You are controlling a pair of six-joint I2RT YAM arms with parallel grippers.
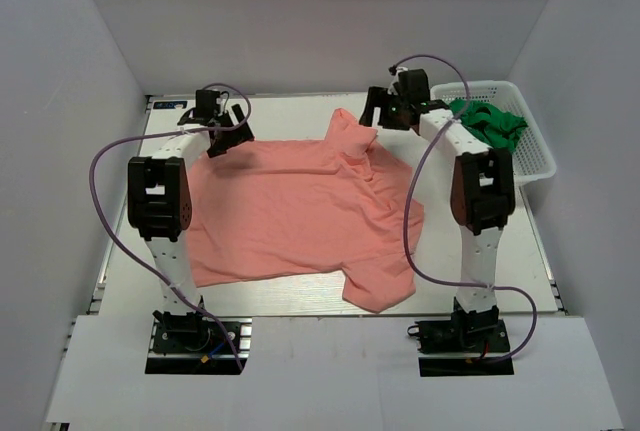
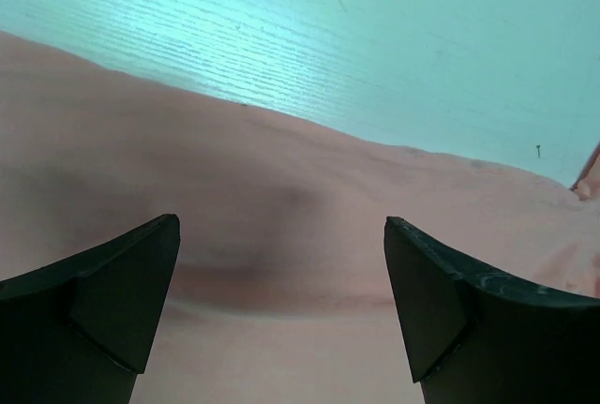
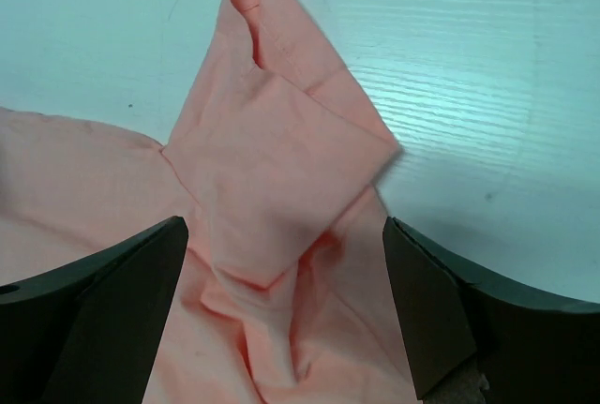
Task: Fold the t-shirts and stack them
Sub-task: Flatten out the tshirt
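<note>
The white table [image 1: 280,123] has a faint grain and carries a salmon-pink shirt [image 1: 290,211] over most of its middle. The shirt lies spread fairly flat on the left and rumpled on the right. One sleeve is folded over at the far side of the cloth, and another reaches almost to the table's near edge. A white lattice basket [image 1: 538,156] sits at the far right corner, apart from the shirt.

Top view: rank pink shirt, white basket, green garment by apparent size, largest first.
1. pink shirt, spread out, clearly largest
2. white basket, partly occluded
3. green garment, bunched inside the basket
</note>
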